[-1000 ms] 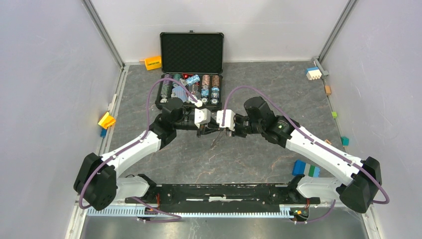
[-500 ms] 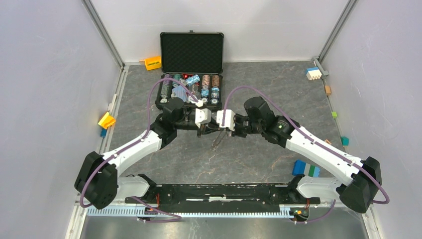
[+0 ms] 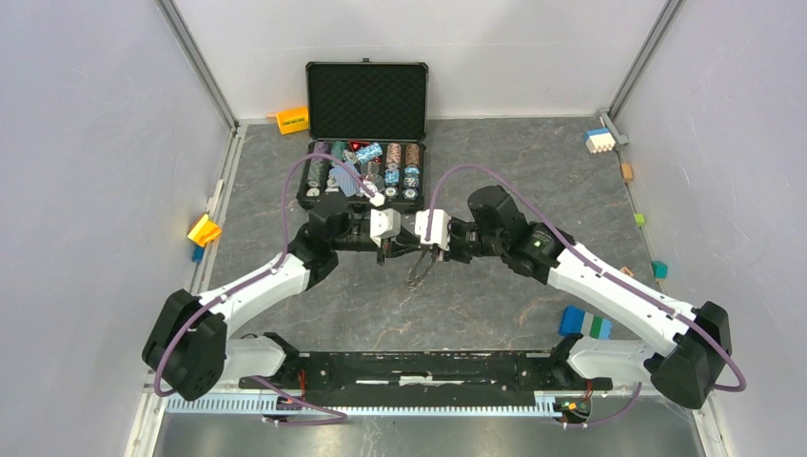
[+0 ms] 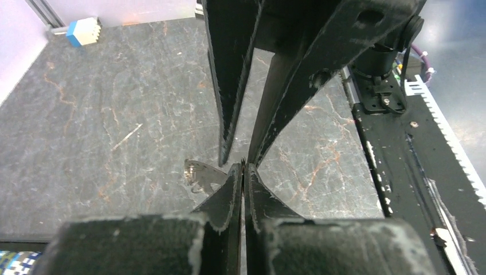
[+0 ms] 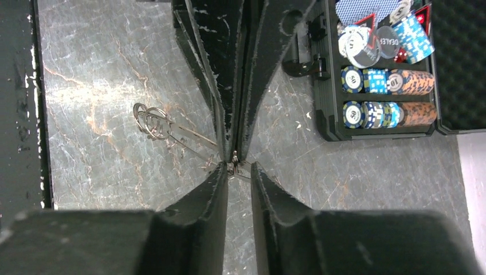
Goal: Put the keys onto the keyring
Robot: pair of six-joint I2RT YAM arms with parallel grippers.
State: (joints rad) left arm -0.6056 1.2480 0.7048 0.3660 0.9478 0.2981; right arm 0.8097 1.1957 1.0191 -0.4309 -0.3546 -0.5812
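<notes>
Left gripper [image 4: 243, 169] just beside keys [image 4: 201, 174]

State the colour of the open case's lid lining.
Black foam lining, clearest in the top view.

Open black case [image 3: 366, 100] (poker chips [image 3: 398, 177]), coloured blocks [image 3: 582, 322]

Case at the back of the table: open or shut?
Open. The case has its lid raised, and chips show inside.
</notes>
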